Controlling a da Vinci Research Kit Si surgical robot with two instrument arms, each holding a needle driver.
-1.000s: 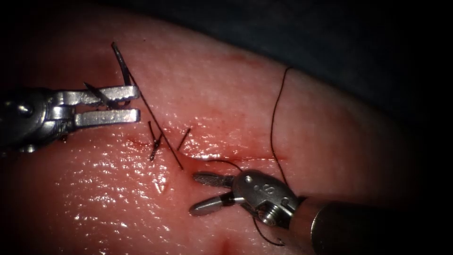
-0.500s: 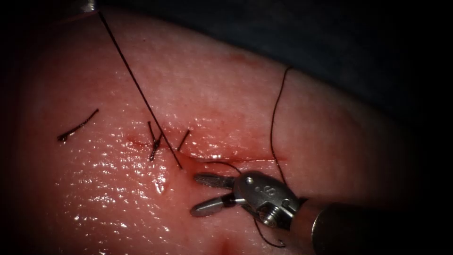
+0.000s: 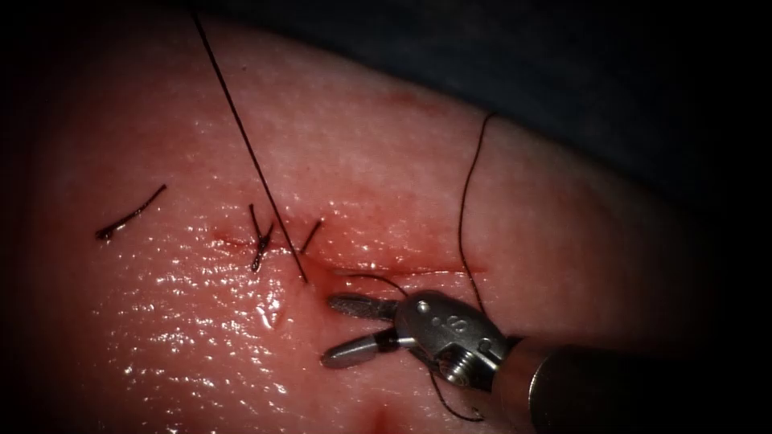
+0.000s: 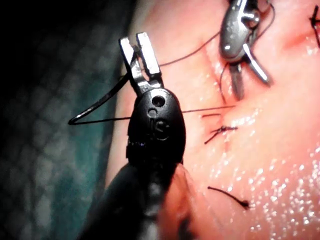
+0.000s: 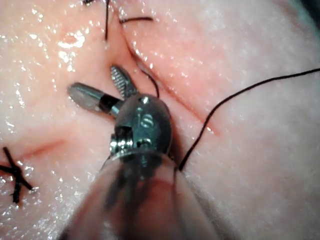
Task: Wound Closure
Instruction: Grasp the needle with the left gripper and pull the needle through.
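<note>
On the glistening pink pork-belly tissue point(image 3: 201, 321), just below the thin red horizontal cut point(image 3: 402, 269), the right arm's silver tool point(image 3: 347, 328) rests with jaws spread apart, holding nothing. A taut dark thread point(image 3: 249, 157) rises from the tissue at the cut's left part, beside a knotted stitch point(image 3: 261, 241). Off the tissue's edge, the left arm's tool point(image 4: 140, 45) has its jaws slightly apart with the curved dark needle point(image 4: 97, 105) between them, clear of the tissue. A cut thread end point(image 3: 129, 215) lies well left.

Right gripper point(image 3: 342, 328) just below the cut point(image 3: 386, 271), thread point(image 3: 249, 157) leftward
</note>
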